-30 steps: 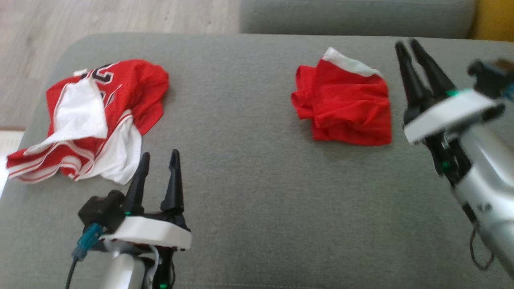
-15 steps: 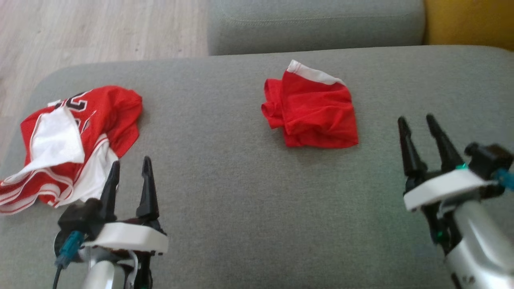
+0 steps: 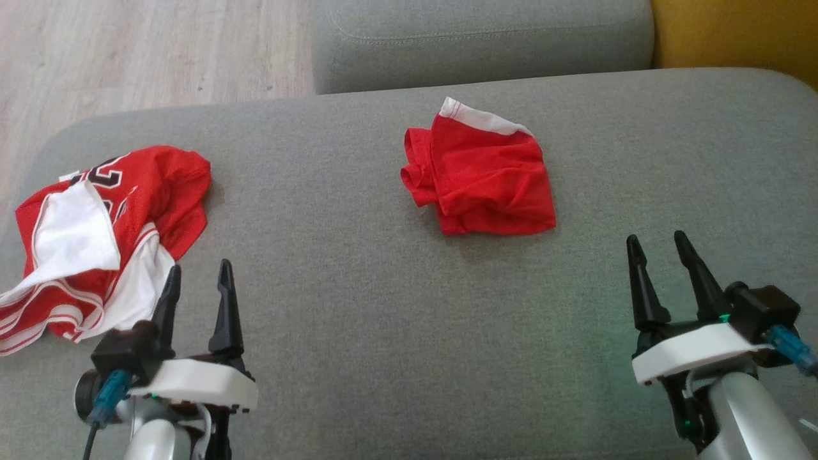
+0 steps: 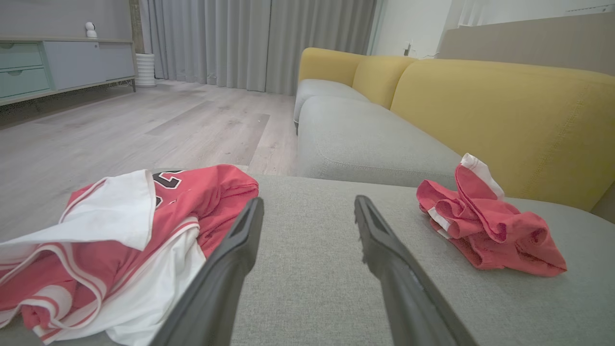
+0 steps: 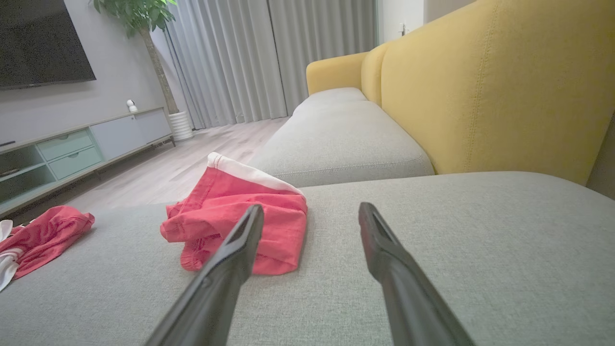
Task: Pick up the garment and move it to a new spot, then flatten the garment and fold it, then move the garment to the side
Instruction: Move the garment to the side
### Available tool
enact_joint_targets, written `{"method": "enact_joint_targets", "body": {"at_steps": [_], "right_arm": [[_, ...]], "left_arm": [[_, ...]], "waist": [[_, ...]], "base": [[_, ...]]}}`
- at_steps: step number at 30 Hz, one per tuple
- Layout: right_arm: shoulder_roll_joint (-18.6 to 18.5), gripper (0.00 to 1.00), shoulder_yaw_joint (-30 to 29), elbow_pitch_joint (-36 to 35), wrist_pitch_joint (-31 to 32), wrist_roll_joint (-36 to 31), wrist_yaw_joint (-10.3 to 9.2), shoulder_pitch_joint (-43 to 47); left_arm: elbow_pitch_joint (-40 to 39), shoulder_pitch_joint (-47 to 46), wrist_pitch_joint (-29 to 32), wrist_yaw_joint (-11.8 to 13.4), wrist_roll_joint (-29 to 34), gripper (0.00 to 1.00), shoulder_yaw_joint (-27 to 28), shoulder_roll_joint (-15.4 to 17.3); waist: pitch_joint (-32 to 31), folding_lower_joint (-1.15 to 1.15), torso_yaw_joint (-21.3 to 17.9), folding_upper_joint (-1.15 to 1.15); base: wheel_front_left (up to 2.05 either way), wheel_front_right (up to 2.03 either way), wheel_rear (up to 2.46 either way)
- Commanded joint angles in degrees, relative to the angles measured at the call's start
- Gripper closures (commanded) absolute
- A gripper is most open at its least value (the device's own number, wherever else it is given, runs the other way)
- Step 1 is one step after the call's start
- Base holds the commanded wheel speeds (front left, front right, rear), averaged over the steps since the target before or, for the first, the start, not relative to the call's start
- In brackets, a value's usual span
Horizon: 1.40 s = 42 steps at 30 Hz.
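Nearest me, left gripper and right gripper both sit low over the near part of the grey seat, fingers fully open, nothing between them. I can't tell if either touches the fabric. Just past the left gripper, at the seat's left end, lies the jersey: red and white, crumpled, a white panel flopped over the top. Farther, mid-seat and a bit right, well apart from both grippers, lie the shorts, red with a white band, in a compact wad that looks roughly folded. My read: the shorts are still the garment now, so I'm at the pick-up step with no grasp begun. Next move calls for the right gripper to reach forward to the shorts and close on their right edge. Hard to make out: the jersey's left edge is cut off in the head view, its number is half buried, and the hem and shoulders aren't traceable in the bunching. Beyond are the far cushion, yellow backrest and wood floor.
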Motion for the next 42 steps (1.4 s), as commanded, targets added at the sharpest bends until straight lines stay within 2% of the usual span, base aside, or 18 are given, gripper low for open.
{"method": "enact_joint_targets", "body": {"at_steps": [1,15,22,27,31,36,37,42], "right_arm": [[0.16,0.0,0.56,-2.25,0.02,-0.71,0.4,-1.03],[1.05,0.0,-0.53,-3.3,3.13,-0.97,0.4,-1.32],[-0.83,0.0,-0.42,-0.74,11.83,-0.15,0.4,-10.34],[-2.67,0.0,-0.87,6.25,20.16,0.72,0.4,-19.94],[-3.52,0.0,-0.25,12.64,25.07,4.21,0.4,-26.92],[-5.35,0.0,0.69,20.94,29.32,8.09,0.4,-34.81],[-5.76,0.0,0.82,24.79,31.13,8.96,0.4,-37.4],[-7.06,0.0,0.78,34.63,35.11,8.97,0.4,-42.57]], "left_arm": [[-1.84,-2.22,-0.32,-0.39,0.5,0.0,1.38,0.29],[-1.18,-2.9,-0.32,-0.1,2.17,0.0,0.44,0.27],[-1.62,-4.36,-0.32,0.26,1.36,0.0,-0.94,0.27],[-2.24,-6.21,-0.32,0.8,-1.23,0.0,-3.48,0.27],[-2.36,-7.58,-0.32,1.18,-2.61,0.0,-5.23,0.27],[-2.71,-8.79,-0.32,1.88,-4.27,0.0,-6.59,0.27],[-2.79,-9.22,-0.32,2.05,-4.95,0.0,-7.06,0.27],[-3.21,-9.83,-0.32,2.68,-5.69,0.0,-8.09,0.27]], "waist": [[0.19,0.0,0.0,0.0],[1.16,0.0,0.69,0.0],[4.15,0.0,2.2,0.0],[7.11,0.0,5.18,0.0],[9.43,0.0,8.28,0.0],[12.14,0.0,11.92,0.0],[12.95,0.0,13.15,0.0],[14.35,0.0,15.51,0.0]], "base": [[0.0,0.0,0.0],[0.0,0.0,0.0],[0.0,0.0,0.0],[0.0,0.0,0.0],[0.0,0.0,0.0],[0.0,0.0,0.0],[0.0,0.0,0.0],[0.0,0.0,0.0]]}}
